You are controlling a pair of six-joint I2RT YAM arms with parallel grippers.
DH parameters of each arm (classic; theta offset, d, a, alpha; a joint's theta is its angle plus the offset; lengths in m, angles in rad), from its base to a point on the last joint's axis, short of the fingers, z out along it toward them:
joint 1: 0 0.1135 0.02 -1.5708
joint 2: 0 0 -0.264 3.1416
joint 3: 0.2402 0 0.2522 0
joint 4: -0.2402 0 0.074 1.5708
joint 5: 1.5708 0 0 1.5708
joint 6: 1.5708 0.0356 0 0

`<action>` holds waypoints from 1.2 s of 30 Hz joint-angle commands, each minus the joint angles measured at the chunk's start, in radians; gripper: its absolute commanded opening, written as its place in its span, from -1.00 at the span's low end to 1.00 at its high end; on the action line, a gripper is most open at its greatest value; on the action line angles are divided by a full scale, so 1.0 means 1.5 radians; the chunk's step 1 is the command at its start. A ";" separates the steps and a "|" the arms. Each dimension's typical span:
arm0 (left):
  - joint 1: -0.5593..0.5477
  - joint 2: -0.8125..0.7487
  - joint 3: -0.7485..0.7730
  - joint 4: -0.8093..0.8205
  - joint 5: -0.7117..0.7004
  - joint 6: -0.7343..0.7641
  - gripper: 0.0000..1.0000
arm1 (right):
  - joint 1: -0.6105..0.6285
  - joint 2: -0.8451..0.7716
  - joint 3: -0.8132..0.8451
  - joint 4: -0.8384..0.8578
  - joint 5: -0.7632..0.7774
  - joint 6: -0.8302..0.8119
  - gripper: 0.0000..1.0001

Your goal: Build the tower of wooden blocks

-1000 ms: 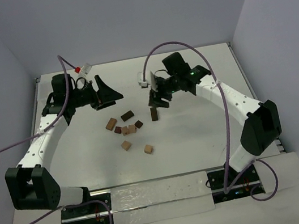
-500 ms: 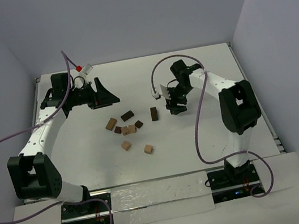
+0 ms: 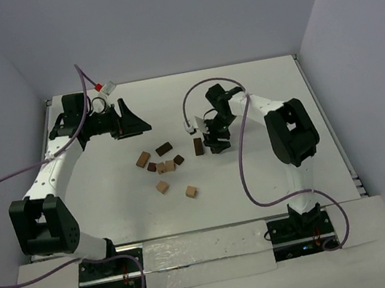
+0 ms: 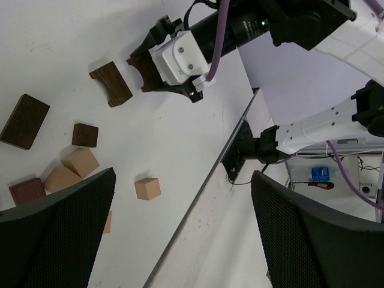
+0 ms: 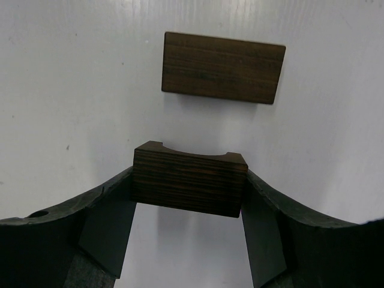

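White table, both arms reaching inward over it. Left gripper hangs over the far-left part, jaws spread wide, nothing between them. Right gripper is near table centre, its fingers pressed against both sides of a notched dark block; whether that block rests on the surface cannot be told. Just ahead of it, not touching, lies a flat dark block. Remaining wood blocks, tan and dark, lie scattered to the left, several touching. Two tan cubes sit apart, nearer the bases.
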 commanded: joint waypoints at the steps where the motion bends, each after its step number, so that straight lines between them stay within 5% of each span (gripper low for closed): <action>1: 0.008 -0.002 0.028 0.011 0.024 0.020 0.98 | 0.013 0.013 0.036 0.015 -0.004 0.025 -0.30; 17: 0.014 -0.017 0.024 0.016 0.024 0.027 0.99 | 0.036 0.076 0.088 0.002 0.041 0.055 -0.04; 27: 0.014 -0.016 0.030 0.006 0.021 0.038 0.98 | 0.039 0.087 0.101 -0.004 0.052 0.065 0.52; 36: 0.014 -0.016 0.029 0.005 0.018 0.042 0.99 | 0.039 0.084 0.097 -0.004 0.051 0.062 0.41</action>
